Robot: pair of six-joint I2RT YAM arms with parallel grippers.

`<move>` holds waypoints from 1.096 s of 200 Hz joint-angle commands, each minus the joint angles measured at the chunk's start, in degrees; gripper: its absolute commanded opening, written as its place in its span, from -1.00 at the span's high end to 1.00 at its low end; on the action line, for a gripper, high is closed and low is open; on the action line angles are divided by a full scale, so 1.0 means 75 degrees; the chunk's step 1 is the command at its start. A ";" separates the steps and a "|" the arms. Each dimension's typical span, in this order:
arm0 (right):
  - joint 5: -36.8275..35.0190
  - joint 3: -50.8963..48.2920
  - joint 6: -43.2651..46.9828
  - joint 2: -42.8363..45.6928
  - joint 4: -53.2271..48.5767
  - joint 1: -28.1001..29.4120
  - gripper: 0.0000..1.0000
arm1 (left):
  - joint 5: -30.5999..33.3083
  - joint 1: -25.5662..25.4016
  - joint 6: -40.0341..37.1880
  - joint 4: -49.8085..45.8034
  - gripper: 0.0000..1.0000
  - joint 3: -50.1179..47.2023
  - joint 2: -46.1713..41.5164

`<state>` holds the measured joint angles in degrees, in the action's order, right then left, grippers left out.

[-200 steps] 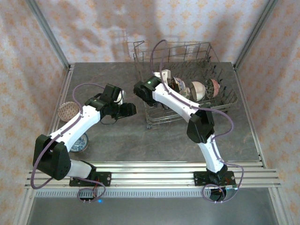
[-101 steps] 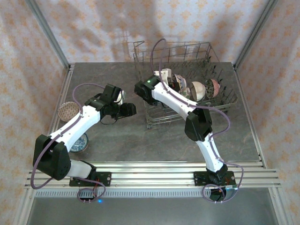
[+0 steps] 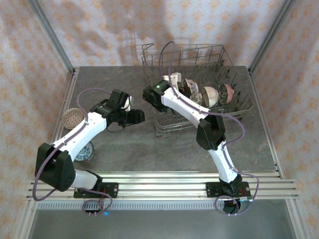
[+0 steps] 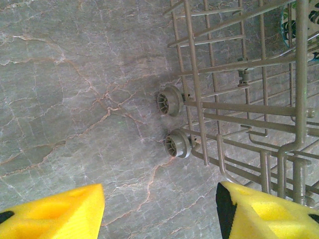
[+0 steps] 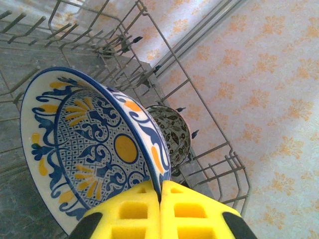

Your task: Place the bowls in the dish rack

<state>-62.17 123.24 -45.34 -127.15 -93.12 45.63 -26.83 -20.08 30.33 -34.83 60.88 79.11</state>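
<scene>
My right gripper point(image 5: 159, 199) is shut on the rim of a blue and yellow patterned bowl point(image 5: 94, 149), held on edge inside the grey wire dish rack point(image 5: 220, 148). Just behind it a dark green floral bowl point(image 5: 172, 133) stands in the rack. From above, the right gripper point(image 3: 168, 83) is at the left end of the dish rack point(image 3: 231, 58), with three bowls point(image 3: 209, 94) standing in a row to its right. My left gripper point(image 4: 159, 209) is open over bare table beside the rack's wheels point(image 4: 170, 101); in the top view the left gripper point(image 3: 137, 116) is left of the rack.
Two bowls sit on the table at far left: a brown speckled one point(image 3: 72, 117) and a blue one point(image 3: 84, 152) partly under my left arm. The grey marble table point(image 3: 164, 149) lies between the arms. Patterned walls enclose the workspace.
The right gripper has kept the held bowl in nearly the same place in the rack. The left arm has stayed put.
</scene>
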 commanded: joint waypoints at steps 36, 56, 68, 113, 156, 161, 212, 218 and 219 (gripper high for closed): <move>0.0496 -0.0319 0.0645 0.0378 0.0174 0.0133 1.00 | 0.0012 0.0102 -0.0132 -0.0114 -0.24 -0.0005 -0.0383; 0.0603 -0.0505 0.0818 0.0442 0.0462 0.0139 1.00 | 0.0005 0.0100 -0.0104 -0.0118 -0.24 -0.0008 -0.0402; 0.0708 -0.0506 0.0835 0.0406 0.0512 0.0127 1.00 | 0.0009 0.0099 -0.0098 -0.0126 -0.24 0.0003 -0.0400; 0.1057 -0.0484 0.0992 0.0370 0.0866 0.0127 1.00 | 0.0073 0.0110 -0.0101 -0.0218 -0.24 0.0055 -0.0466; 0.1329 -0.0618 0.1133 0.0643 0.1190 0.0075 1.00 | 0.0109 0.0110 -0.0059 -0.0237 -0.25 0.0036 -0.0533; 0.1366 -0.0643 0.1165 0.0675 0.1254 0.0060 1.00 | 0.0109 0.0117 -0.0048 -0.0232 -0.25 0.0030 -0.0539; 0.1730 -0.0855 0.1321 0.0768 0.1695 -0.0025 1.00 | 0.0108 0.0112 0.0011 -0.0256 -0.25 -0.0005 -0.0634; 0.1767 -0.0868 0.1349 0.0760 0.1744 -0.0029 1.00 | 0.0114 0.0110 0.0012 -0.0258 -0.25 -0.0014 -0.0662; 0.1770 -0.0869 0.1348 0.0765 0.1754 -0.0027 1.00 | 0.0117 0.0110 0.0011 -0.0262 -0.25 -0.0017 -0.0666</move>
<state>-52.80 117.93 -35.79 -122.91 -82.70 46.19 -26.61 -19.59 30.15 -35.33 60.88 76.29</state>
